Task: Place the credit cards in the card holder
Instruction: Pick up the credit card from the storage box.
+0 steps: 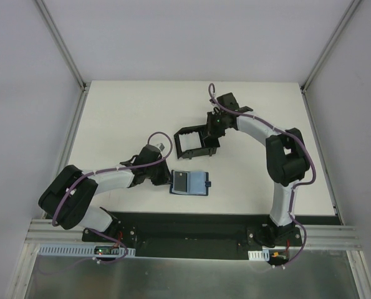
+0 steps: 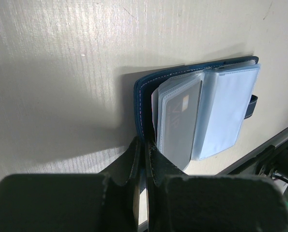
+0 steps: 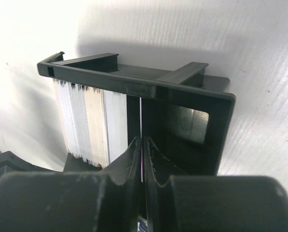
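Card holder (image 1: 190, 182), dark navy folding wallet: open on white table (image 1: 129, 112) near the bases, one grey card (image 2: 180, 121) sleeved, cover edge pinched by left gripper (image 2: 144, 145). Farther: right gripper (image 3: 142, 142) closed on single card (image 3: 141, 118) in black walled tray (image 3: 134, 87); pale credit cards (image 3: 85, 125) stacked, awaiting transfer.

White table (image 1: 141, 106) — pale grey walls (image 1: 191, 37), metal corner posts (image 1: 60, 43)
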`<move>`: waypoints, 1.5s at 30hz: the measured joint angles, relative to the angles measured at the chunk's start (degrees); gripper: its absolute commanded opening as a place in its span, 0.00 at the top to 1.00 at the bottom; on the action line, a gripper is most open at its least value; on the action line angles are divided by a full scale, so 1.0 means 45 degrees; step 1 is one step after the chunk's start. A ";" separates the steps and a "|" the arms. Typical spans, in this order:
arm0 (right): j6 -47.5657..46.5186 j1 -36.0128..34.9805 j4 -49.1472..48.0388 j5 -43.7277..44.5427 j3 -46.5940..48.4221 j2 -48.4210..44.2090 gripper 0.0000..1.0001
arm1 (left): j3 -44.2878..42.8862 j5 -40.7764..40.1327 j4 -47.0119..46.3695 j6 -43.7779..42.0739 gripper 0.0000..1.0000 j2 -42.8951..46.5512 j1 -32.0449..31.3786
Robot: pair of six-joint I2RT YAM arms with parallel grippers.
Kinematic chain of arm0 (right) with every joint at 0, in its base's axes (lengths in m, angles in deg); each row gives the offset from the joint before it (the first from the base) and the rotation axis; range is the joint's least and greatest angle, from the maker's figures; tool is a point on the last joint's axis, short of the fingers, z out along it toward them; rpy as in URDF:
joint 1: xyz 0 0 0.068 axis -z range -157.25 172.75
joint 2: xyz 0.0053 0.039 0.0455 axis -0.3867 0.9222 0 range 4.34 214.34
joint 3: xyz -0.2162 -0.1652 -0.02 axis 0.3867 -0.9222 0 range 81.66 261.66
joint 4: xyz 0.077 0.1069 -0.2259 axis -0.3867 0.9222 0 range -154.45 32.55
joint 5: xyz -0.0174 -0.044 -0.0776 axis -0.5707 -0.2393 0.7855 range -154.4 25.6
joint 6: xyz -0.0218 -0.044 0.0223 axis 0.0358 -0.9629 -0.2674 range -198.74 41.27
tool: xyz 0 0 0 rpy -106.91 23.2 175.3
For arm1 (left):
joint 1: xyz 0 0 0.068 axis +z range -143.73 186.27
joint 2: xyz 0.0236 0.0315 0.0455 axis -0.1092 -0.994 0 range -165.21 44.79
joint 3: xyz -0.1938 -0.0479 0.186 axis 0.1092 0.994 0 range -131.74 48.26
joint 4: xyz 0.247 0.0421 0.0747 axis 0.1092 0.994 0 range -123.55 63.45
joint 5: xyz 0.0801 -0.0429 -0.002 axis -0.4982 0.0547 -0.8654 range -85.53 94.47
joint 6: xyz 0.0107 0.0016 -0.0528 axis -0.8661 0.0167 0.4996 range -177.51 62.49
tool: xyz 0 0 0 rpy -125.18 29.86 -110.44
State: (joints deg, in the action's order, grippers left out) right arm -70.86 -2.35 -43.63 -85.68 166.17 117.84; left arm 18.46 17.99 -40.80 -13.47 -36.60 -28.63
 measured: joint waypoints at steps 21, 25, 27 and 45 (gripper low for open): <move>-0.0831 -0.0563 0.1379 0.1598 0.0753 0.0452 0.89 | -0.0015 0.0044 -0.0063 -0.0010 1.00 -0.0068 0.0000; -0.0855 -0.0593 0.1443 0.1617 0.0792 0.0617 1.00 | -0.0015 0.0092 -0.0092 -0.0015 1.00 -0.0083 0.0000; -0.0918 -0.0617 0.1462 0.1656 0.0792 0.0622 1.00 | -0.0015 0.0092 -0.0092 -0.0015 1.00 -0.0083 0.0005; -0.1214 -0.0675 0.0903 0.3288 -0.0889 -0.4197 1.00 | 0.0005 0.0078 -0.0087 -0.0015 1.00 -0.0015 0.0000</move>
State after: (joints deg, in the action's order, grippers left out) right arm -76.32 -5.39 -39.56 -70.88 162.17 98.95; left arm 18.48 18.34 -41.19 -13.54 -36.66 -28.63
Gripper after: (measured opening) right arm 0.010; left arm 0.009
